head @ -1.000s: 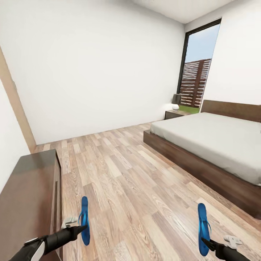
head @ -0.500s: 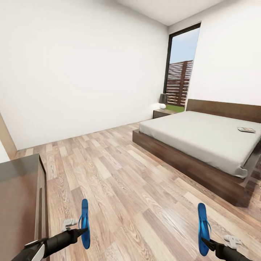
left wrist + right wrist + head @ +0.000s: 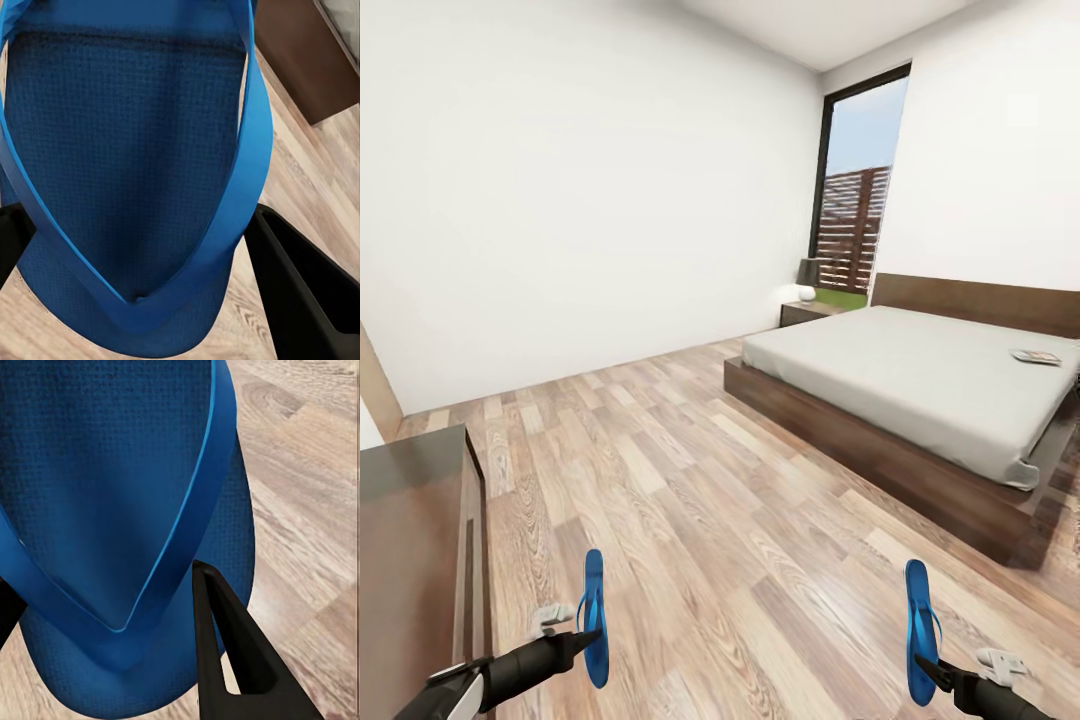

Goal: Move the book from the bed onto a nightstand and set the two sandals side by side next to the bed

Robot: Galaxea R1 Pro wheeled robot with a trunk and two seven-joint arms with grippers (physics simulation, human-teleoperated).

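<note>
At the left edge of the head view stands a long, low dark-brown cabinet (image 3: 420, 560), flat-topped with a slight sheen. Just beside it your left gripper (image 3: 588, 632) holds one sandal (image 3: 593, 615) edge-up; in the left wrist view the jaws clamp its toe end, and the sandal's (image 3: 127, 180) sole shows a fine woven grain under a smooth, glossy V-strap.

The floor (image 3: 690, 500) is pale wood plank with strong grain, bare between you and the bed.

Your right gripper (image 3: 935, 672) carries the other sandal (image 3: 921, 630) the same way, jaws closed on the toe end; the right wrist view gives the same textured sole (image 3: 112, 510) and slick strap.

Far right: the bed (image 3: 920, 390), low dark frame, plain matte grey mattress. The book (image 3: 1036, 356) lies flat on it, thin, near the headboard side. The nightstand (image 3: 805, 312) sits beyond the bed's far corner, by the window (image 3: 858, 190), with a small lamp on top.

Progress, as judged: both sandals are picked up but not set down; the book is untouched. Nothing is finished. You are well apart from the bed.
</note>
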